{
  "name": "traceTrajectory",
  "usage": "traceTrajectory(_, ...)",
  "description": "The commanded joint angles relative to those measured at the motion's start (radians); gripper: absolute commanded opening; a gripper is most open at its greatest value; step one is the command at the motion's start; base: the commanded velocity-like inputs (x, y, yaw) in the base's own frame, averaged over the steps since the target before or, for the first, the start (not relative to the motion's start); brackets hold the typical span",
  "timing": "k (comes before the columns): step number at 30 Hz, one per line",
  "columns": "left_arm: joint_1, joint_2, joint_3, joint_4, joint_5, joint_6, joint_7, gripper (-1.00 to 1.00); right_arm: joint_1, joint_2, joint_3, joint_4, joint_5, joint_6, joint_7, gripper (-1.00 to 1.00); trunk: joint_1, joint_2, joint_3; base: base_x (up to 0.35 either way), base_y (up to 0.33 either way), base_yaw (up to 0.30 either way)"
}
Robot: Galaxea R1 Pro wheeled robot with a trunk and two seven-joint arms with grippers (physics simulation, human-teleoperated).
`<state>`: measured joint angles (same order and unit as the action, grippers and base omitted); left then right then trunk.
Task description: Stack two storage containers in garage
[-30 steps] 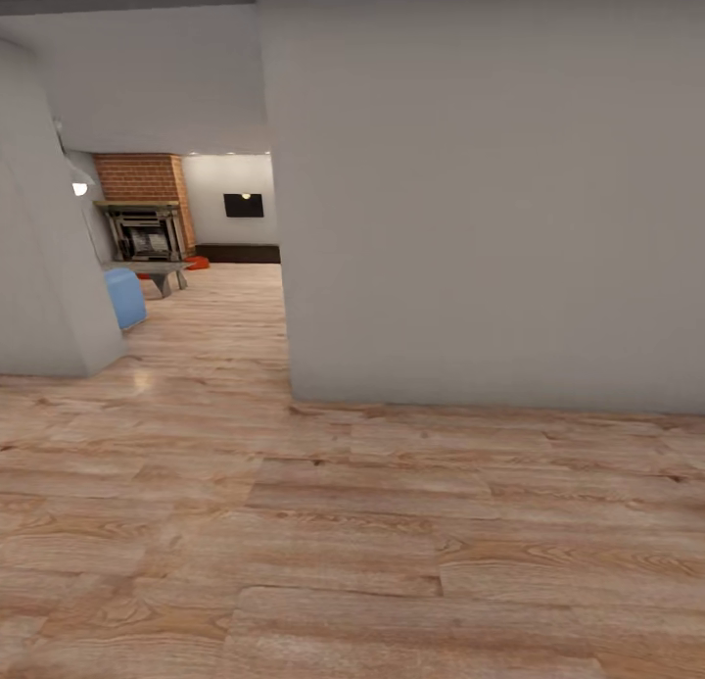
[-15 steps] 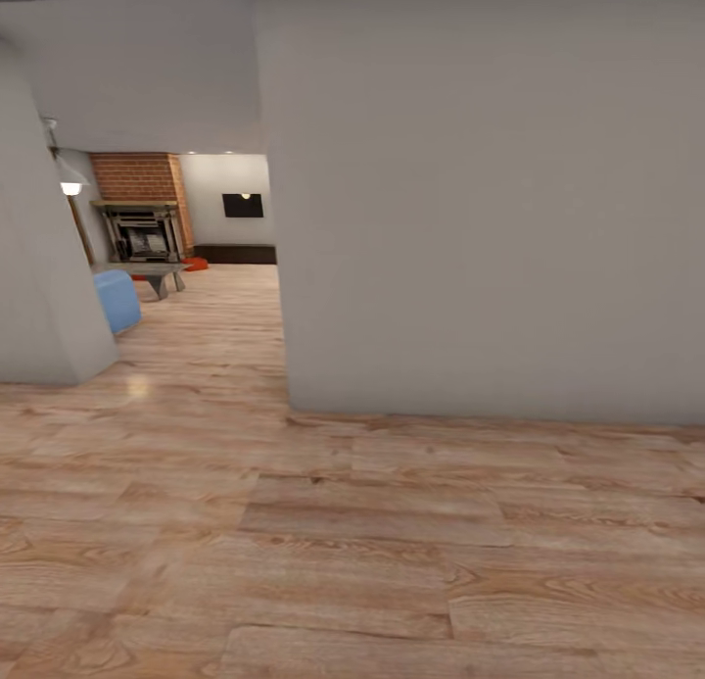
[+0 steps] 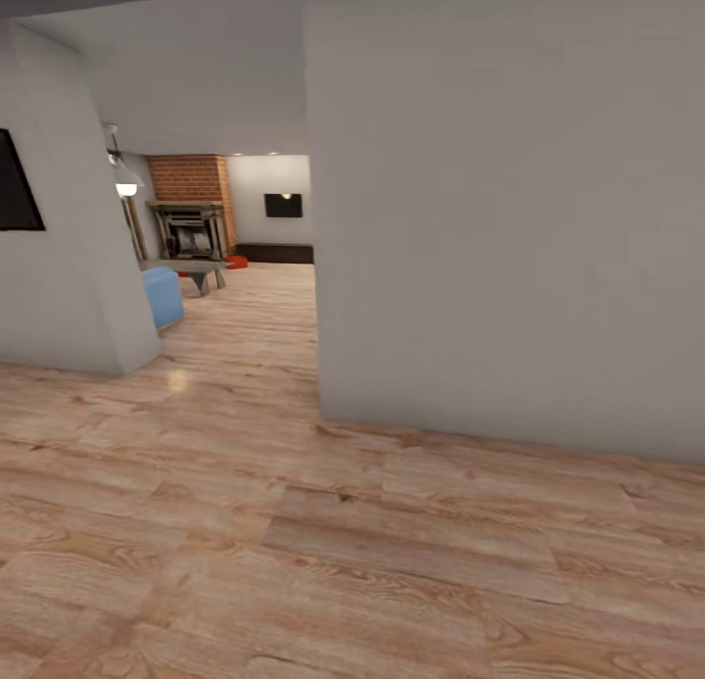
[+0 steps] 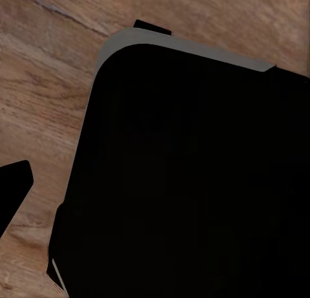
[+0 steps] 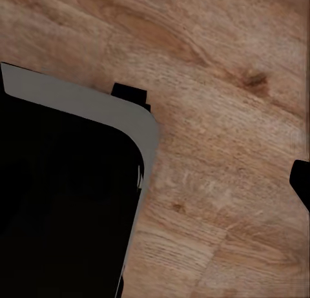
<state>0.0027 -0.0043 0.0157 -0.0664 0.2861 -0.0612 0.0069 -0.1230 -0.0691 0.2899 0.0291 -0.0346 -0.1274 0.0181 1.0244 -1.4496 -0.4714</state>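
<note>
Hallway plank floor [image 3: 294, 522] runs past a grey wall [image 3: 509, 218] toward the living room [image 3: 245, 258], with its brick fireplace [image 3: 191, 228] and blue sofa [image 3: 162, 297]. One orange-red container [image 3: 236, 262] lies on the floor far off beside the fireplace. Wrist views show a black body over planks; whether either gripper is spread cannot be told.
</note>
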Motion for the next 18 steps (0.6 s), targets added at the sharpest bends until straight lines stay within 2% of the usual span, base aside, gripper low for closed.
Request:
traceTrajectory(1,0.0,0.0,0.001,-0.001,0.004,-0.002,0.0,1.0,-0.001,0.0,0.005,0.003,-0.004,-0.006,0.002,1.0,0.001,0.0,-0.001,0.324,0.0,0.273)
traceTrajectory(18,0.0,0.0,0.001,-0.001,0.004,-0.002,0.001,1.0,-0.001,0.0,0.002,0.003,-0.004,-0.008,0.002,1.0,0.001,0.0,-0.001,0.324,0.0,0.275)
